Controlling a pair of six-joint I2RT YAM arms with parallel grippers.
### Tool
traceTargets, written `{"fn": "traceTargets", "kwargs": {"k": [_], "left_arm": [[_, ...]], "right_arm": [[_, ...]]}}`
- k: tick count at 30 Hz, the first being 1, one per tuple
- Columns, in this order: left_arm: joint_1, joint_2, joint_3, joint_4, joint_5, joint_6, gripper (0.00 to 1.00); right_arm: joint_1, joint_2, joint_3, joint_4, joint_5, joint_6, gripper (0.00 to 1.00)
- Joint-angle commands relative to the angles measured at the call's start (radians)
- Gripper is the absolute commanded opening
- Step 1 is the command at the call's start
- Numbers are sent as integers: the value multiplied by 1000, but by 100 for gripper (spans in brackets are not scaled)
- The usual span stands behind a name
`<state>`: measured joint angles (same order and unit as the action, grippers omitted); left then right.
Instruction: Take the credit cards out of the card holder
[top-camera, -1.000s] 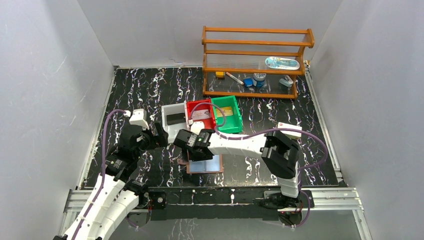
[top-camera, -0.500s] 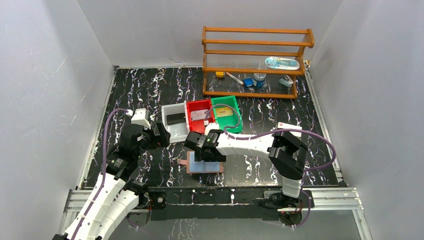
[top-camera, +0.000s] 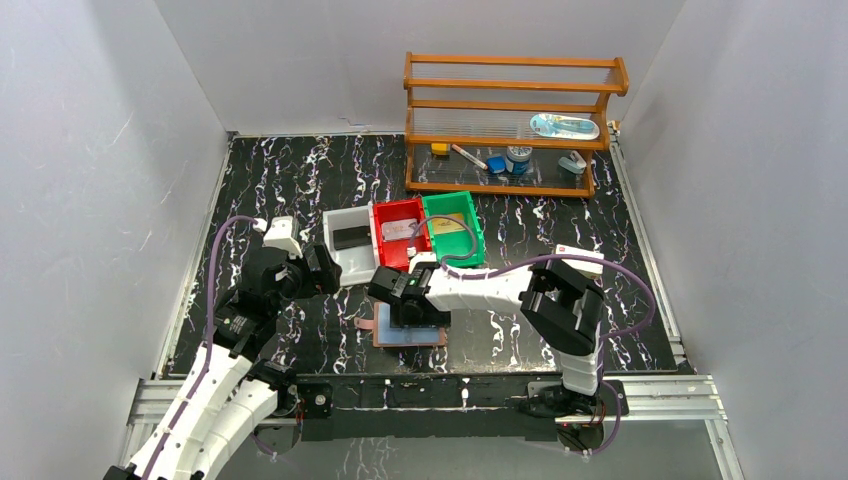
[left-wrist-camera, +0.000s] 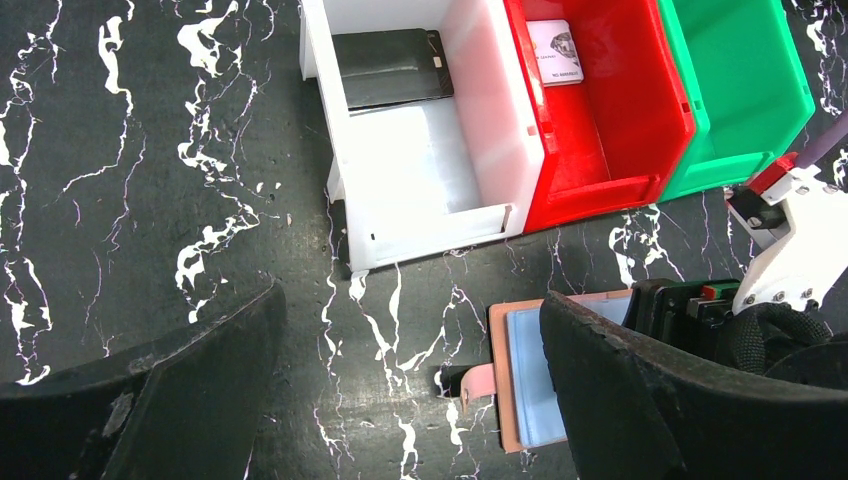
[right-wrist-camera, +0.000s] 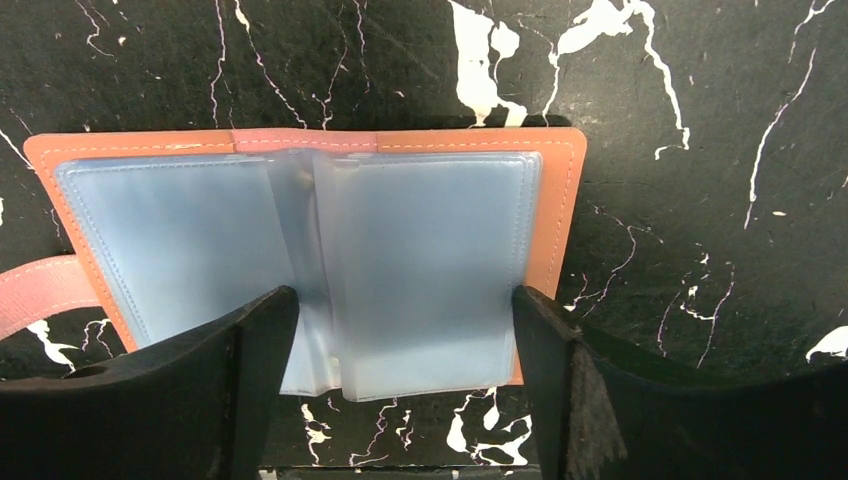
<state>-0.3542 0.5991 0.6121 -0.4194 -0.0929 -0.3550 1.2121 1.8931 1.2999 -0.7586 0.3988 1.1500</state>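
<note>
Card holder (right-wrist-camera: 420, 260): lies open and flat on the black marble table (left-wrist-camera: 150, 150), close to the near edge and in front of the three bins; leather side down, both pale blue pockets up, strap tab (left-wrist-camera: 478, 385) pointing towards the left arm
Pockets: in the right wrist view they look clear and flat, with no card showing through; a card tucked behind the middle fold cannot be ruled out
Right gripper (right-wrist-camera: 402, 300): directly above the card holder, jaws spread wide to either side of the right-hand pocket, nothing between them
Left gripper (left-wrist-camera: 410, 310): jaws wide apart and holding nothing, hanging over bare table just left of the card holder, in front of the white bin (left-wrist-camera: 340, 200)
Bins: the white one holds a dark card (left-wrist-camera: 390, 68), the red bin (left-wrist-camera: 600, 190) a white card (left-wrist-camera: 555, 52), and the green bin (left-wrist-camera: 740, 165) a yellowish one in the overhead view
Step in hand: probably checking the pockets for a remaining card, with the task seemingly near its end
Next move: if a card remains, one arm must pin the leather while the other pinches the card's edge and slides it out flat; if none, the arms can pull back
</note>
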Motion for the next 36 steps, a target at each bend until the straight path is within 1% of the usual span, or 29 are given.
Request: {"fn": "traceTargets", "kwargs": {"k": [1, 2, 6, 9, 11, 13, 14, 15, 17, 19, 21, 23, 27, 31, 34, 36], "left_arm": [[7, 2, -3, 7, 8, 7, 97], [6, 2, -3, 6, 9, 7, 97], [7, 2, -3, 7, 9, 5, 97], [7, 4, -3, 7, 9, 5, 97], [7, 7, -2, 8, 9, 6, 97], [7, 9, -3, 8, 10, 7, 97], [7, 10, -2, 8, 10, 7, 97], [7, 10, -2, 8, 10, 6, 97], [7, 10, -2, 8, 10, 7, 97], [7, 10, -4, 8, 11, 7, 97], [7, 10, -4, 10, 12, 7, 97], [7, 10, -3, 10, 12, 8, 97], [7, 8, -3, 10, 13, 8, 97], [8, 7, -4, 10, 12, 8, 97], [6, 4, -4, 10, 10, 7, 97], [7, 4, -4, 9, 10, 7, 97]], "right_arm": [[-5, 8, -40, 51, -37, 4, 79], [-6, 12, -38, 48, -38, 4, 74], [-6, 8, -10, 12, -9, 3, 60], [-6, -10, 3, -5, 11, 1, 55], [-6, -20, 13, -15, 21, -3, 54], [-5, -25, 26, -32, 34, -7, 54], [-5, -25, 36, -44, 41, -7, 55], [-5, -24, 46, -59, 46, -9, 59], [-6, -22, 67, -85, 57, -12, 69], [-3, -21, 83, -110, 70, -13, 77], [-3, -23, 86, -115, 75, -16, 82], [-2, -25, 72, -102, 71, -18, 84], [-5, -30, 11, -31, 36, -25, 87], [-24, -40, -87, 79, -39, -17, 86], [-27, -35, -121, 118, -71, -13, 82], [-27, -29, -115, 104, -68, -6, 74]]}}
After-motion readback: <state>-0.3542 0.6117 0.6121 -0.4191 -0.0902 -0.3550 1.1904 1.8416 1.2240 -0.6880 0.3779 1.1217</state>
